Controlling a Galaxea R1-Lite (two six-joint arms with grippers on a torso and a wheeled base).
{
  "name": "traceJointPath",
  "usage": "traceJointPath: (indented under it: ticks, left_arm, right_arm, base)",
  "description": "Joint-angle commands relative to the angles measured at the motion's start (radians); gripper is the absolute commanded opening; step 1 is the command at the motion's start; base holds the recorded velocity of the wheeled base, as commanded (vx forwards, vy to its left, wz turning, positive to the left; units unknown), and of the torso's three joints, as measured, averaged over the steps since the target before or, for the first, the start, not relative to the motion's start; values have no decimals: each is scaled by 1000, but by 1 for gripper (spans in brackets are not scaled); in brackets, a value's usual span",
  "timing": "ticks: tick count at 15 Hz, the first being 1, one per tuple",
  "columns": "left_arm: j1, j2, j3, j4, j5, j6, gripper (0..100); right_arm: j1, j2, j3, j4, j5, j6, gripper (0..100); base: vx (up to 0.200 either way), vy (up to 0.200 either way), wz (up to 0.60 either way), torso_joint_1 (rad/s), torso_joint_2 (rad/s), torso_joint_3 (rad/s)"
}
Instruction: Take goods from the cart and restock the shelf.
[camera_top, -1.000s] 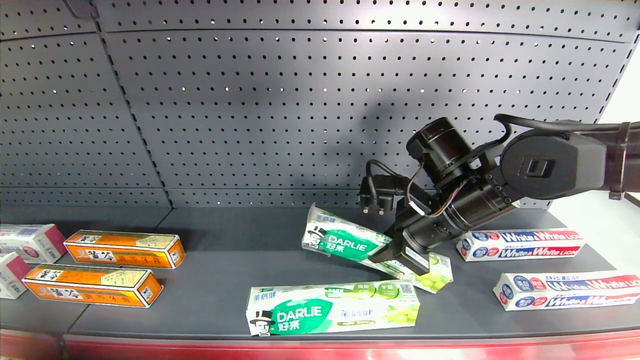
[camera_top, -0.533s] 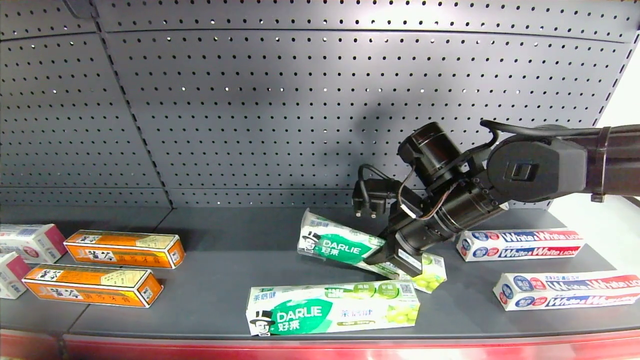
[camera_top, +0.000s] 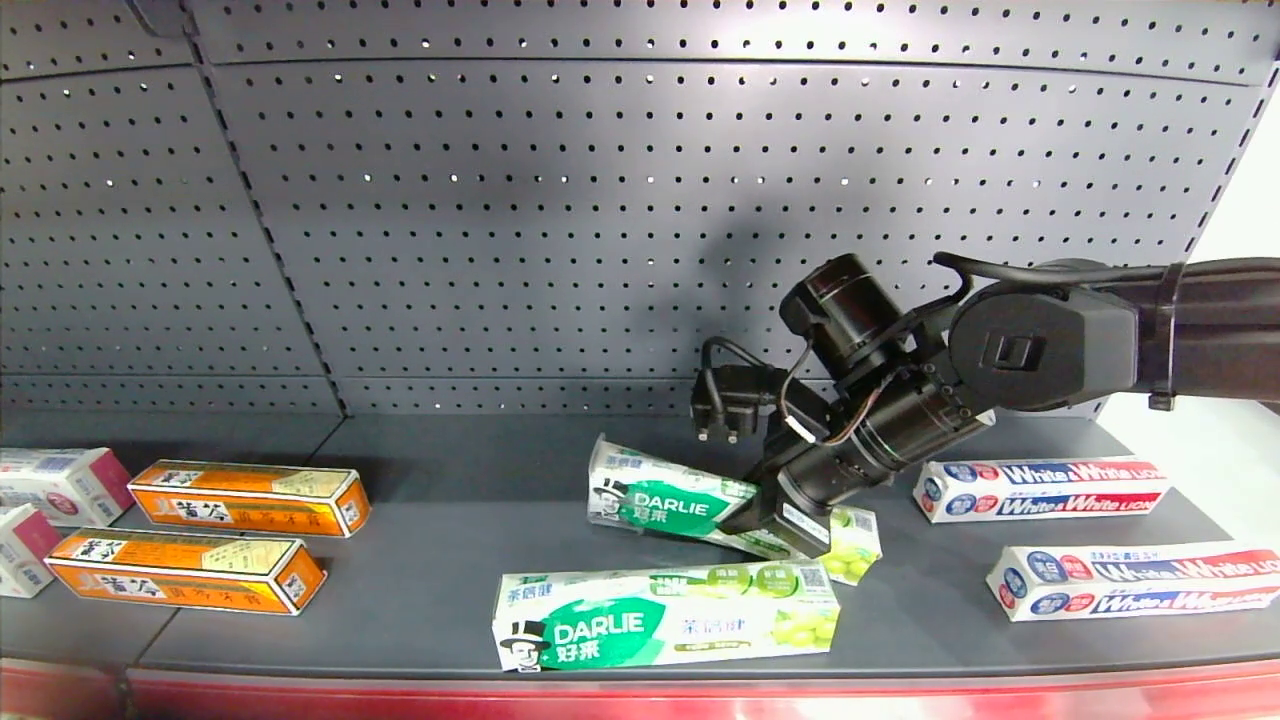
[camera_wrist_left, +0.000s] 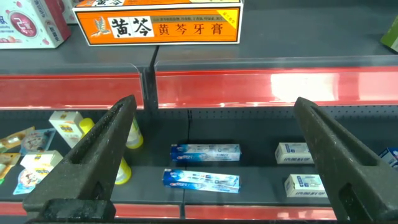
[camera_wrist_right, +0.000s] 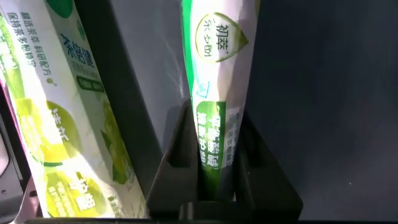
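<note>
1. Shelf (camera_top: 450, 500): carries other toothpaste boxes (camera_top: 665, 615); restocking appears partly done.
2. Green toothpaste box (camera_top: 650, 497): tilted at mid-shelf, not yet released; contact with the shelf unclear.
3. Right gripper (camera_top: 775, 522): fingers clamped on that box.
4. Left gripper (camera_wrist_left: 214, 124): fingers spread, empty.

Right gripper (camera_top: 787, 521) covers part of held green box (camera_top: 660, 497). Pink boxes (camera_top: 58, 485) cut by left edge, white box (camera_top: 1130, 580) by right edge. Left wrist view: orange box (camera_wrist_left: 158, 23) cropped, lower-shelf goods (camera_wrist_left: 205, 152) include boxes and bottles.
</note>
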Motion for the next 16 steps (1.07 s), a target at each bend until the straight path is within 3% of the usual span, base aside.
traceJointPath:
  ticks: [1, 9, 10, 16]
  left_arm:
    - [0, 1, 0, 0, 0, 0, 100]
    - [-1, 0, 0, 0, 0, 0, 100]
    - [-1, 1, 0, 0, 0, 0, 100]
    - [0, 0, 0, 0, 0, 0, 100]
  right_arm:
    - [1, 3, -1, 0, 1, 0, 0]
    - [1, 16, -3, -5, -1, 0, 0]
    - [1, 16, -3, -5, -1, 0, 100]
    - [-1, 10, -3, -6, -18, 2, 100]
  base:
    - [0, 0, 0, 0, 0, 0]
    - [0, 0, 0, 0, 0, 0]
    - [0, 0, 0, 0, 0, 0]
    - [0, 0, 0, 0, 0, 0]
